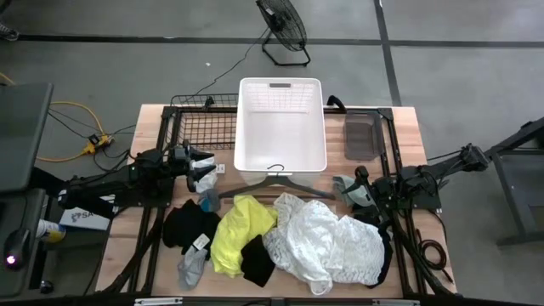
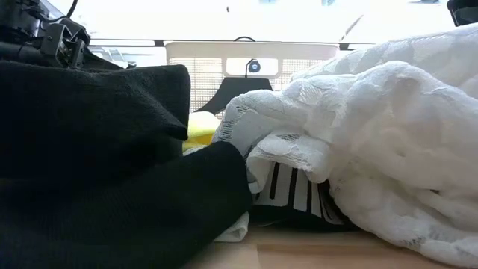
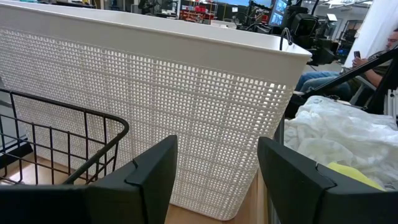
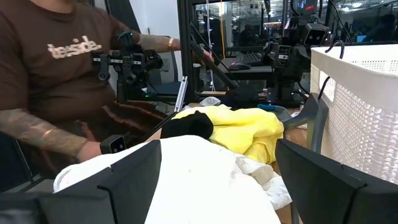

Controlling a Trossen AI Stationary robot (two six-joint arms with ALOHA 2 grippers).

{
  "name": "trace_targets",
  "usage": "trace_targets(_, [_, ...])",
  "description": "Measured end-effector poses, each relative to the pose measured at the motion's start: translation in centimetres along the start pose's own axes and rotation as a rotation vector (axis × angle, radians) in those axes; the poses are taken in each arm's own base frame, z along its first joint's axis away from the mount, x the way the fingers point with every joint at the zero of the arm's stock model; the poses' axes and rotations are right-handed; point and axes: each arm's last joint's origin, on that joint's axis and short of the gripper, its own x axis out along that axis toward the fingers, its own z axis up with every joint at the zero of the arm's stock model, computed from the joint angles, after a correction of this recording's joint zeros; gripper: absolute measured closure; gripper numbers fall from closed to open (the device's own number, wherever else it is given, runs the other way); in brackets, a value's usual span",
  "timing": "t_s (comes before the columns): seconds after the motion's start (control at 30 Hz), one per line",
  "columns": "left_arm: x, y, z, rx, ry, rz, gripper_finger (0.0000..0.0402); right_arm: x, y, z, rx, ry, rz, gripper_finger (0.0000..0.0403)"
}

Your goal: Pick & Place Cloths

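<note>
The cloths lie in a heap on the table's near half. In the high view I see a black one (image 1: 189,228), the neon yellow one (image 1: 238,231), a smaller black one (image 1: 257,260), a grey one (image 1: 193,269) and the large white lacy one (image 1: 330,242). My left gripper (image 1: 202,172) is open, left of the white slatted basket (image 1: 280,123), and faces the basket's wall (image 3: 205,106). My right gripper (image 1: 353,191) is open and hovers at the far right edge of the lacy cloth (image 4: 186,174). The yellow cloth (image 4: 249,127) lies left of it.
A dark grey hanger (image 1: 276,180) hangs from the basket's near rim. A black wire rack (image 1: 202,123) stands left of the basket and a dark tray (image 1: 364,136) right of it. A person in a brown shirt (image 4: 62,68) is at the table's near side. The black cloth (image 2: 97,164) fills much of the low view.
</note>
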Motion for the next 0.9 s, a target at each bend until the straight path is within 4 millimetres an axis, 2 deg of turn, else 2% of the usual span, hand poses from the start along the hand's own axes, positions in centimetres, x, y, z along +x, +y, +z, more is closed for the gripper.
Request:
trace_targets(0.73, [0.00,0.00,0.00,0.000,0.000,0.000,0.0183,0.00,0.00,0.00,0.000,0.000,0.000,0.0095])
trace_targets(0.9, [0.00,0.00,0.00,0.000,0.000,0.000,0.0183,-0.01,-0.16,0.34,-0.008,-0.037,-0.062,0.0095])
